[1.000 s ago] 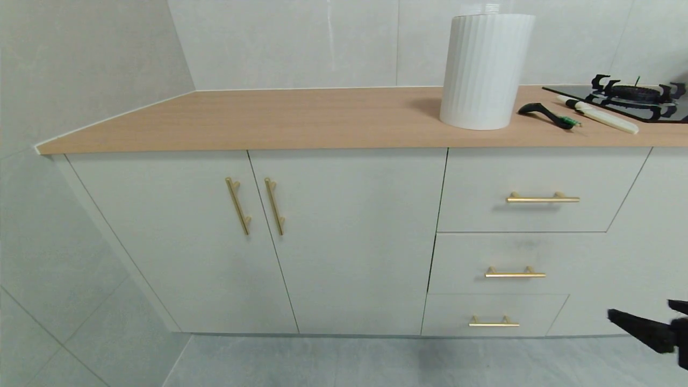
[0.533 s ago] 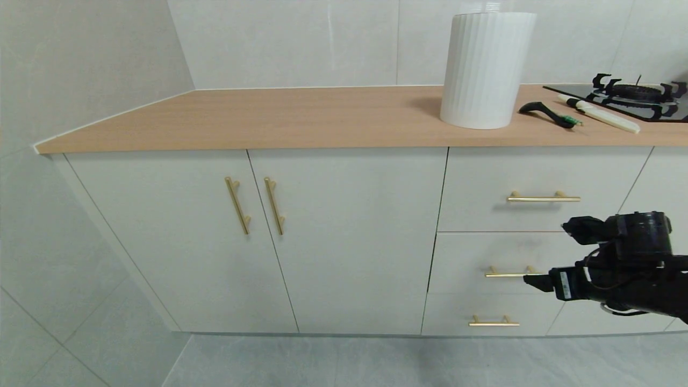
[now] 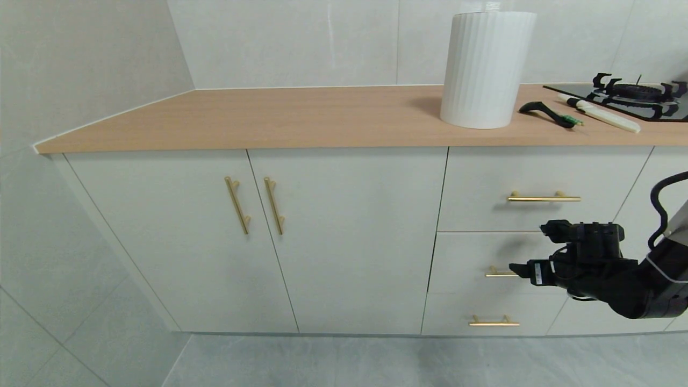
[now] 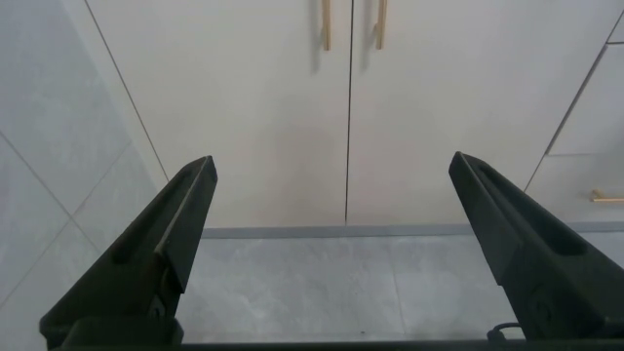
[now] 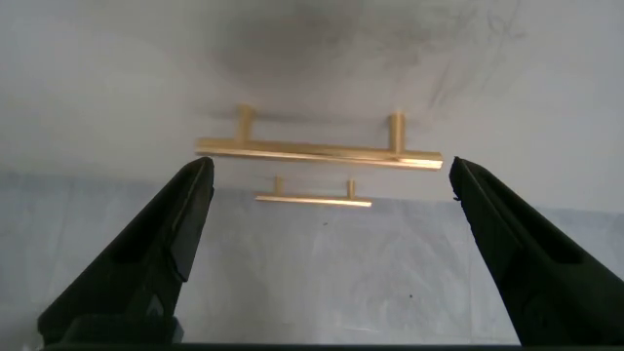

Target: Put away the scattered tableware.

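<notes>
head view shows the right claw (image 3: 529, 248) low in front of the drawers, with its tips by the middle handle (image 3: 499, 274). its two fingers are spread wide and hold nothing. the tableware is up on the counter (image 3: 269, 118), well above the claw. a black tool (image 3: 545, 114) and a white knife (image 3: 599, 114) lie side by side there, just beside the big white jar (image 3: 486, 70) and next to the stove (image 3: 634, 97). nothing looks put away yet.

i think the step now is to open a drawer so the things have a place to go. in the right wrist view the middle handle (image 5: 319, 151) sits straight ahead of the right claw (image 5: 329, 174). it is in line with the gap between the two fingers but a bit past the tips, and not gripped. the bottom handle (image 5: 313, 199) is farther off, near the floor. the middle bar is long and lies level, and it runs from one finger toward the other. so the fingers open along the bar, not across it. i think the claw must turn, or hook the bar, before it can pull. if it just shuts, it may miss the bar.

the left claw (image 4: 331, 166) is wide too and holds nothing. it faces the cupboard doors (image 4: 253, 117) down low, well apart from the drawers. so the right arm is the nearer one for this pull.
</notes>
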### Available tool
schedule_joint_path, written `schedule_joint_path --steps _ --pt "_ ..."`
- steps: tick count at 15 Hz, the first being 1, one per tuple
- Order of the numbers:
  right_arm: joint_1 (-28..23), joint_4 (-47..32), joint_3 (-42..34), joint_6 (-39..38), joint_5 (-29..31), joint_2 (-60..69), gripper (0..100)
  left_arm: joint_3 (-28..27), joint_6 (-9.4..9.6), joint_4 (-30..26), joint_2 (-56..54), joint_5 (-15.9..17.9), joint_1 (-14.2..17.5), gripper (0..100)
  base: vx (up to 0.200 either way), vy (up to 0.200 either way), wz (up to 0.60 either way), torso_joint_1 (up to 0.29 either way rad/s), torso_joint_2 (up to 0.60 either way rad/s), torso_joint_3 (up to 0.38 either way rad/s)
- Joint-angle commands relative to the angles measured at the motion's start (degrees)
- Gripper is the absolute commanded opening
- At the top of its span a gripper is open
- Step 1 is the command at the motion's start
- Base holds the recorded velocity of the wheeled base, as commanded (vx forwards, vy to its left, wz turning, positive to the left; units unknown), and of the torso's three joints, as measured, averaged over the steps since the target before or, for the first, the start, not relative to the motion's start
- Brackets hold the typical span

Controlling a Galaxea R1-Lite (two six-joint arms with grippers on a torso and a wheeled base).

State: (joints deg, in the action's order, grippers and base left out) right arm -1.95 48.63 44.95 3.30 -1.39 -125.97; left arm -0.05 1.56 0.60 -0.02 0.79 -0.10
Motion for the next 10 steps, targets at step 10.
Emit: schedule_joint_path --steps 10 --pt "-0.2 10.6 2.4 0.6 3.8 -10.7 100 0.0 0.02 0.0 0.0 0.0 0.0 100 0.000 0.000 0.00 0.000 0.00 0.000"
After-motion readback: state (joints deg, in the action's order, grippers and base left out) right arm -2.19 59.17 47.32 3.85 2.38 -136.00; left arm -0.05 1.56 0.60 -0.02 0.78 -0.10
